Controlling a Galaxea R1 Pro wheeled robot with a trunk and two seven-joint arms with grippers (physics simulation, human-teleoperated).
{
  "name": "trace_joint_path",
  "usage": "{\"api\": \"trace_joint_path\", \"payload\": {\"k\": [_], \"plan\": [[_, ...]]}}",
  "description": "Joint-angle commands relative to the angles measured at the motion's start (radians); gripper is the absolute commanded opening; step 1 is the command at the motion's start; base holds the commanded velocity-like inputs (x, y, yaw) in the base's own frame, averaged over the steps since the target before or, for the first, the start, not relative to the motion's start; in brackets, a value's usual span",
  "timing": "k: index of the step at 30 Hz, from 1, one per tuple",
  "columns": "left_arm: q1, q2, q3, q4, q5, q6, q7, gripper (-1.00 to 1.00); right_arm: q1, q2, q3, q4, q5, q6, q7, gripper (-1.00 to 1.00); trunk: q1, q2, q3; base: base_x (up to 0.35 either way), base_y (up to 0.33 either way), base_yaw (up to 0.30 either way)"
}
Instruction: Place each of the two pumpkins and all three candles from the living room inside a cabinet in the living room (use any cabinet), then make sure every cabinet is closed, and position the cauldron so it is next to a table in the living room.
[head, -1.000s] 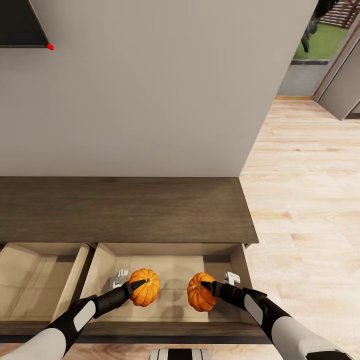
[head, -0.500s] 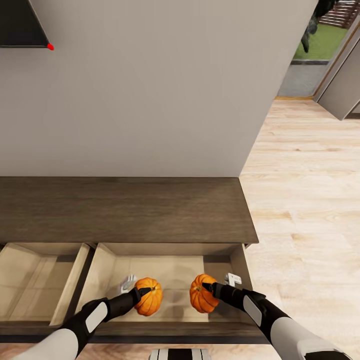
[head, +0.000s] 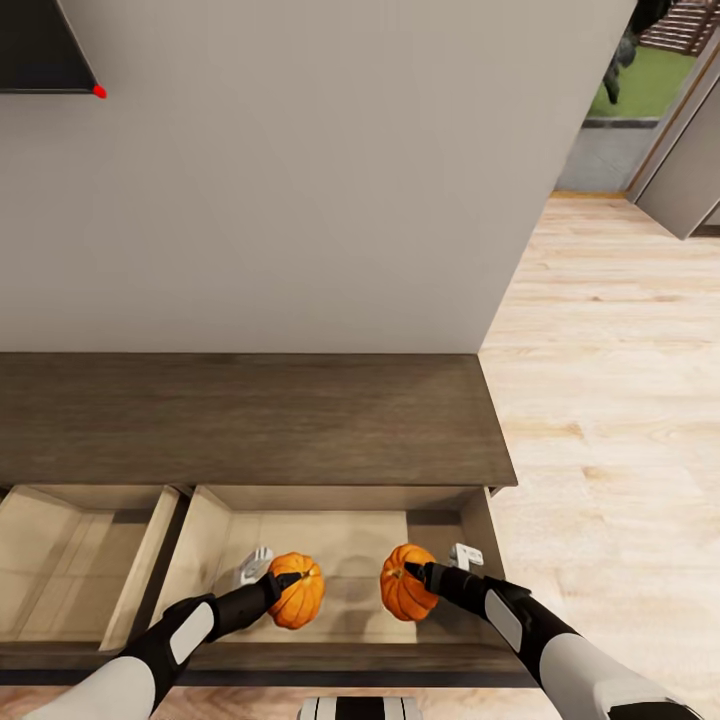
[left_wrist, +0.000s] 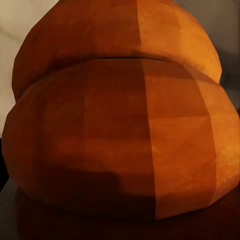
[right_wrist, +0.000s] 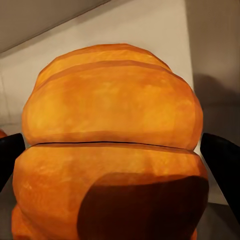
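Observation:
Two orange ribbed pumpkins sit low inside the open right drawer of the long dark-brown cabinet. My left gripper is shut on the left pumpkin, whose orange skin is very close in the left wrist view. The right pumpkin is held by my right gripper, also shut. In the right wrist view that pumpkin sits between two dark fingers. I cannot tell whether either pumpkin touches the drawer floor. The candles and the cauldron are out of view.
A second tan drawer stands open to the left. Small white parts of my grippers show in the right drawer. A grey wall rises behind the cabinet. Light wood floor runs to the right toward a doorway.
Over the last second my left gripper carried its pumpkin lower and a little to the right in the drawer. The right pumpkin shifted only slightly. Almost nothing moved in the last half second.

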Motion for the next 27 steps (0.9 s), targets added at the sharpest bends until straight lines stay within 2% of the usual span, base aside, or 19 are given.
{"api": "trace_joint_path", "payload": {"k": [1, 10, 27], "plan": [[0.0, 0.0, 0.0, -0.003, 0.001, 0.0, -0.003, -1.0, 0.0, 0.0, 0.0, 0.0, -0.001, 0.0, 0.0, -1.0, 0.0, 0.0, -0.001, 0.0, 0.0, 0.0], [0.0, 0.005, 0.0, -0.013, 0.003, -0.007, -0.077, -1.0, 0.0, 0.0, 0.0, -0.002, -0.002, 0.002, 0.0, -1.0, 0.0, 0.0, -0.015, 0.0, 0.0, 0.0], [0.0, 0.003, -0.001, -0.027, 0.003, -0.008, -0.081, -1.0, 0.0, 0.0, 0.001, -0.005, -0.002, 0.005, 0.003, -1.0, 0.0, 0.0, -0.042, 0.0, 0.0, 0.0]]}}
